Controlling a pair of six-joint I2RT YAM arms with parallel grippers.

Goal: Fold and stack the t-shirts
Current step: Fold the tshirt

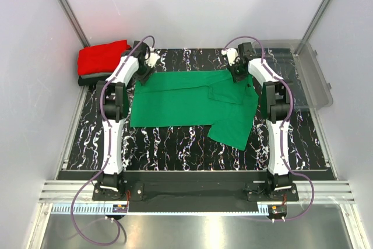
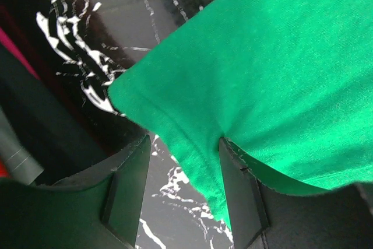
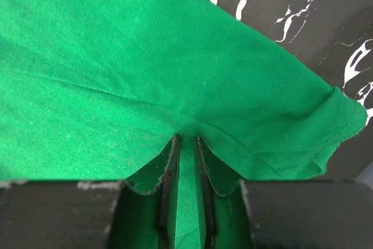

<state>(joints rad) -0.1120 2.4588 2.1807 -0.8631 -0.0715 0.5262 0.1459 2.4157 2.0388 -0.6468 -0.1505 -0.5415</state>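
A bright green t-shirt (image 1: 180, 100) lies spread on the black marbled mat, with its right part folded over and hanging toward the near side. My left gripper (image 1: 143, 69) is at its far left corner. In the left wrist view the gripper (image 2: 183, 185) is open, and the green shirt's (image 2: 262, 74) hem lies between the jaws against the right finger (image 2: 242, 193). My right gripper (image 1: 238, 73) is at the far right corner. In the right wrist view the gripper (image 3: 185, 144) is slightly open over the green shirt (image 3: 145, 56). A folded red t-shirt (image 1: 104, 56) rests on a dark one (image 1: 86, 80) at the far left.
A clear plastic bin (image 1: 312, 80) stands at the far right, partly off the mat (image 1: 175, 144). White walls close in the left, right and back. Metal rails (image 1: 192, 193) run along the near edge by the arm bases.
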